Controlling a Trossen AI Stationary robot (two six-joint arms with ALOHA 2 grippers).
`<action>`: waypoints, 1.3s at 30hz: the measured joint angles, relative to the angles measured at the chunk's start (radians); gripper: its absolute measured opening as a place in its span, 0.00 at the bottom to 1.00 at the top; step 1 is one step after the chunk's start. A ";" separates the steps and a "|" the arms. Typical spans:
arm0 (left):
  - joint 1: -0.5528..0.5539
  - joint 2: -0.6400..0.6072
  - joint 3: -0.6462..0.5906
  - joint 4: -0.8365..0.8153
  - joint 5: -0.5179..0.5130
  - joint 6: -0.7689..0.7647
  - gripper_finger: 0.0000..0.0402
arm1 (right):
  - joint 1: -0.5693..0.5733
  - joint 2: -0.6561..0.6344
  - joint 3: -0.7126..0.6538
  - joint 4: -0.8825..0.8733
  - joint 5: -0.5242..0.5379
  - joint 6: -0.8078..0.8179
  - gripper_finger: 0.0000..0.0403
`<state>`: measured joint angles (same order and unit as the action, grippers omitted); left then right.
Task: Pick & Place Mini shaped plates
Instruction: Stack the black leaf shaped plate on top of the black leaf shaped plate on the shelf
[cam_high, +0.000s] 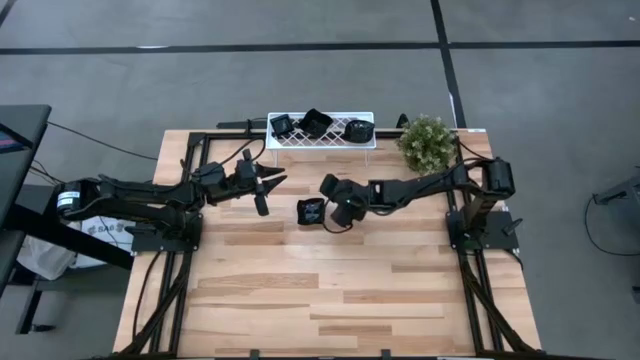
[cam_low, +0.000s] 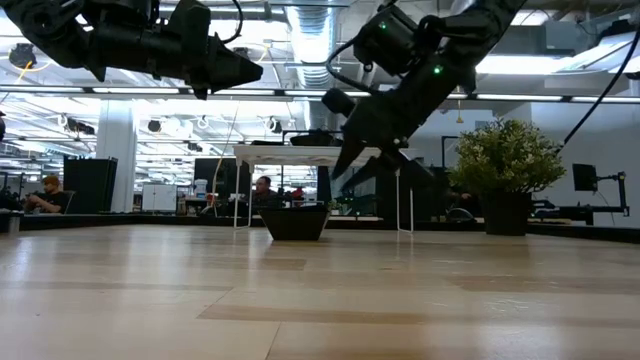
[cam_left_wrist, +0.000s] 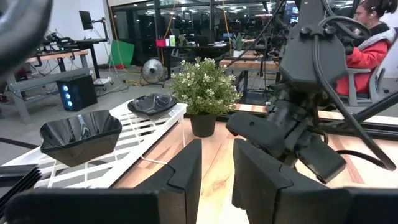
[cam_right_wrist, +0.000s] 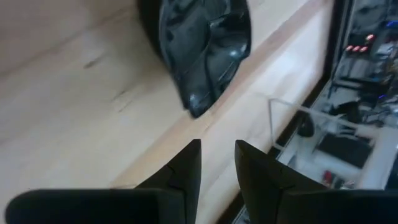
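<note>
One small black plate (cam_high: 311, 211) sits alone on the wooden table (cam_high: 350, 300), and the right gripper (cam_high: 334, 207) hangs just beside it with nothing in it, its fingers a little apart. This looks like the picking-up step; next the claw needs to drop down around the plate's rim. 3 more plates (cam_high: 316, 125) rest on the white rack (cam_high: 322, 143). The left gripper (cam_high: 262, 190) waits near the rack, empty, with its fingers slightly apart. A little green plant (cam_high: 427, 143) stands close by.
</note>
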<state>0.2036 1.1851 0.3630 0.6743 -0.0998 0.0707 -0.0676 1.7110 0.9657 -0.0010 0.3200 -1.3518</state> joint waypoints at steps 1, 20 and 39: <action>0.000 0.000 0.000 0.000 0.000 0.000 0.24 | 0.000 0.004 0.000 0.014 -0.005 -0.007 0.23; -0.019 0.000 0.000 0.000 0.000 -0.001 0.24 | 0.008 0.045 0.001 0.022 -0.093 0.016 0.23; -0.019 0.000 0.000 0.000 0.000 -0.001 0.24 | -0.010 0.045 0.001 0.025 -0.220 -0.062 0.23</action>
<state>0.1844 1.1851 0.3630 0.6746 -0.0997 0.0700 -0.0772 1.7557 0.9668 0.0242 0.1000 -1.4134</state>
